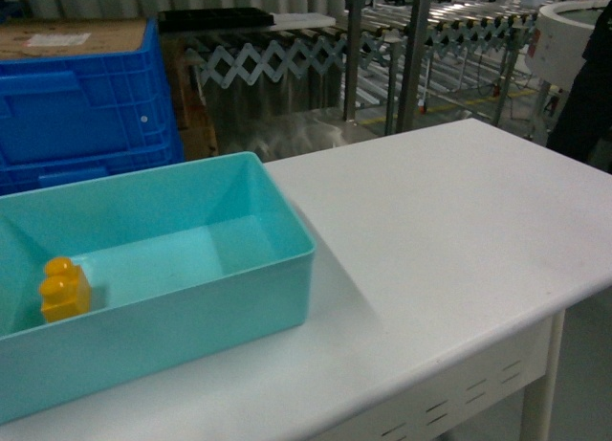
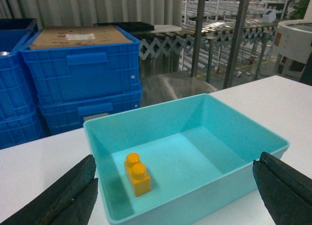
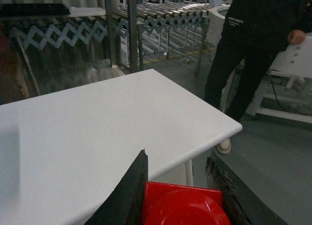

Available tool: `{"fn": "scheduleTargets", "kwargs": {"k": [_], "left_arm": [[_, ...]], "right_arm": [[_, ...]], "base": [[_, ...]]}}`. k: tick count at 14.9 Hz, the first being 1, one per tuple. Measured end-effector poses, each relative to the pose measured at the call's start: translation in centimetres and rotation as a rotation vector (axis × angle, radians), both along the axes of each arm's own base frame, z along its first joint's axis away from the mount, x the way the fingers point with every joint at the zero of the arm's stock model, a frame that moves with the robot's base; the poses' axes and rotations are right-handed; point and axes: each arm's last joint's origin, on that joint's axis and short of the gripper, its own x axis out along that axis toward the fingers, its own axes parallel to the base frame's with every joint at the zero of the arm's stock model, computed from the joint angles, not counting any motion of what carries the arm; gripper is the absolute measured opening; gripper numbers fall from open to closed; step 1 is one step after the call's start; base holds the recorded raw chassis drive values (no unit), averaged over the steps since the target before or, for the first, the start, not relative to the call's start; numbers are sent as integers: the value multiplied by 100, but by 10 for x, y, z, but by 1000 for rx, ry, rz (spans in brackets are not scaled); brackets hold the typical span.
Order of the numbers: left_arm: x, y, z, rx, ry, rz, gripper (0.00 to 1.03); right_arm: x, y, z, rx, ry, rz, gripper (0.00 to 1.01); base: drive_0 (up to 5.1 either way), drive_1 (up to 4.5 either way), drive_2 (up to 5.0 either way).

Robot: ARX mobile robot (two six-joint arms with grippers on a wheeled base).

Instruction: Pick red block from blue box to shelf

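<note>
The red block [image 3: 187, 206] sits clamped between the right gripper [image 3: 181, 195] jaws, above the white table [image 3: 97, 132] — out of the blue box [image 2: 195, 152], where only a yellow-orange brick [image 2: 137, 173] remains. The left gripper [image 2: 175, 191] hangs wide open before the box. The block looks light, rigid and glossy — probably slippery, so best gripped on flat side faces below the stud. The shelf [image 1: 382, 49] stands beyond.

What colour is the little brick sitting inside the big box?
Yellow-orange two-stud plastic brick, clearest in the left wrist view.
</note>
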Motion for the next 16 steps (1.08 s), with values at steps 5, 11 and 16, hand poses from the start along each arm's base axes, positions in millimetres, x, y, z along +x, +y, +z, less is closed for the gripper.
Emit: {"fn": "scheduleTargets", "kwargs": {"k": [5, 11, 16], "left_arm": [[0, 0, 0, 0, 0, 0, 98], [0, 0, 0, 0, 0, 0, 98], [0, 0, 0, 0, 0, 0, 98]], "right_arm": [[0, 0, 0, 0, 0, 0, 29], [0, 0, 0, 0, 0, 0, 29], [0, 0, 0, 0, 0, 0, 29]], "base": [[-156, -156, -156], [-156, -156, -156], [-154, -154, -154]]}}
